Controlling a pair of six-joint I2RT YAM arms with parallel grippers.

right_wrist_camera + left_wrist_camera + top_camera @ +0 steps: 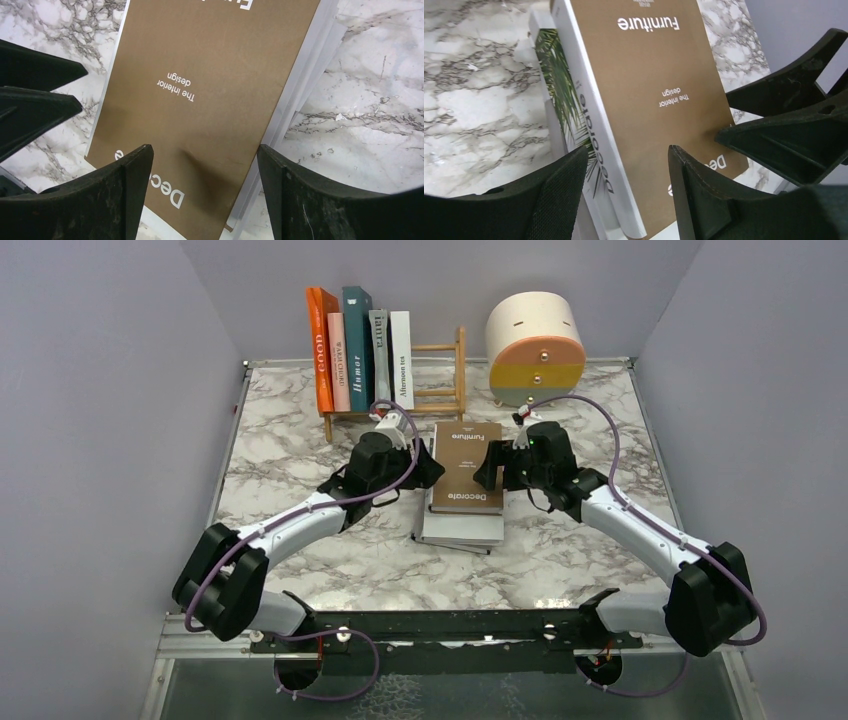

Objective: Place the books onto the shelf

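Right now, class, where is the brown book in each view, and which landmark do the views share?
Top external: brown book at centre, atop the stack.
Left wrist: brown book slants across the middle.
Right wrist: brown book fills the centre.
Shared landmark: the marble table.

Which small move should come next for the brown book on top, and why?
Probably close the left gripper on the spine edge of the brown book: its open jaws straddle that edge, the book lies topmost on the stack, and the shelf has free room at its right end.
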